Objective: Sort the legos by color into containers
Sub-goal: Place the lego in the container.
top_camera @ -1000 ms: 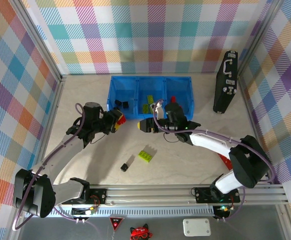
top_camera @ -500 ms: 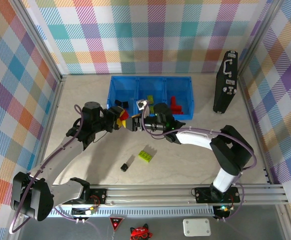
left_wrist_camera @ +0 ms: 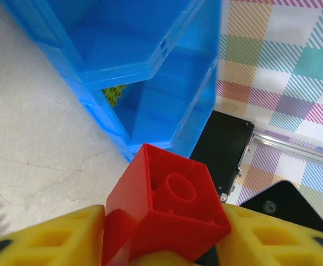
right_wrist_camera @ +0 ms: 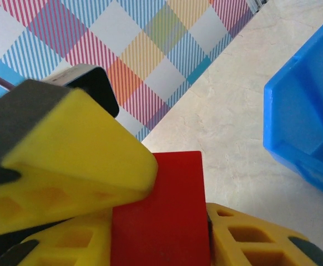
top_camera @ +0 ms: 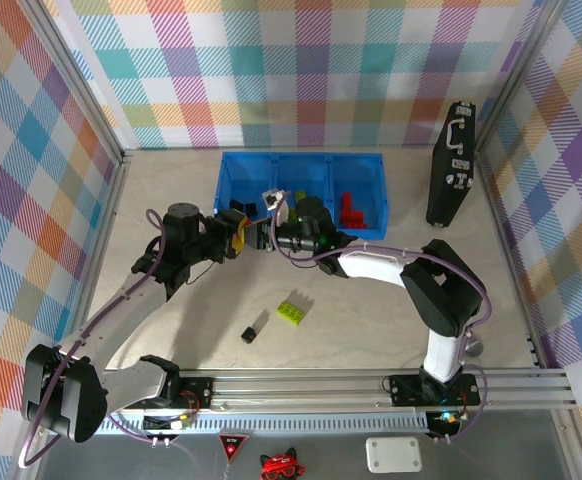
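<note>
Top external view: the left gripper (top_camera: 237, 238) is pinching a red brick (left_wrist_camera: 167, 213) just beside the bin's (top_camera: 227, 206) near left corner. The right gripper's (top_camera: 263, 237) fingers (right_wrist_camera: 250, 238) are flanking that brick; whether they are clamping it, I cannot tell.

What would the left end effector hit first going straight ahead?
Past the red lego it holds, the left end effector would likely meet the right end effector, facing it head-on and apparently gripping the same lego.
</note>
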You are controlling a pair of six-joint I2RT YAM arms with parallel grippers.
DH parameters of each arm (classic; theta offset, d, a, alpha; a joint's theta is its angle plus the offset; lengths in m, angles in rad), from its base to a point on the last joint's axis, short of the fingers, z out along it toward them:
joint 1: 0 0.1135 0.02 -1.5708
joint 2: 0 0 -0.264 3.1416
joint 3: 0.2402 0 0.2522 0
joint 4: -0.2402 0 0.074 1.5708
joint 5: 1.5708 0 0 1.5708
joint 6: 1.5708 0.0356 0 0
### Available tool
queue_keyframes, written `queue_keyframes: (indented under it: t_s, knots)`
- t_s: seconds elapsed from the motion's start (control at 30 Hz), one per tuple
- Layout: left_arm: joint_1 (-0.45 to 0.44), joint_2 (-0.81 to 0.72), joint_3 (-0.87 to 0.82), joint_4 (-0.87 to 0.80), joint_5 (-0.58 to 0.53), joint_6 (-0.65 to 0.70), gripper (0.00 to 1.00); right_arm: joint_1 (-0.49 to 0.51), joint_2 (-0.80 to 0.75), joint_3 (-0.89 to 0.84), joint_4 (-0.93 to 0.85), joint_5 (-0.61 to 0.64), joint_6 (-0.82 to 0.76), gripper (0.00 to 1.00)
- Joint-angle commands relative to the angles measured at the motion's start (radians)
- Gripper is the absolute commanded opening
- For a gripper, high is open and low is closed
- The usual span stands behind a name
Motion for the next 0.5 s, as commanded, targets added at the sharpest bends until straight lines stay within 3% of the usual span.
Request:
queue_keyframes:
  t_s: [0.0, 0.13, 0.47]
  knots:
    - [-0.008, -0.031, 0.008, -0.040, 0.009, 0.037, 0.66, 0.003, -0.006, 0.036, -0.051, 0.015, -0.022, 0.36]
    - [-0.008, -0.049, 0.093, -0.246, -0.042, 0.170, 0.80, -0.032, -0.025, 0.021, -0.106, 0.019, -0.024, 0.36]
    - [-0.017, 0.047, 0.266, -0.632, -0.105, 0.551, 0.81, -0.152, -0.120, -0.006, -0.338, 0.086, -0.087, 0.36]
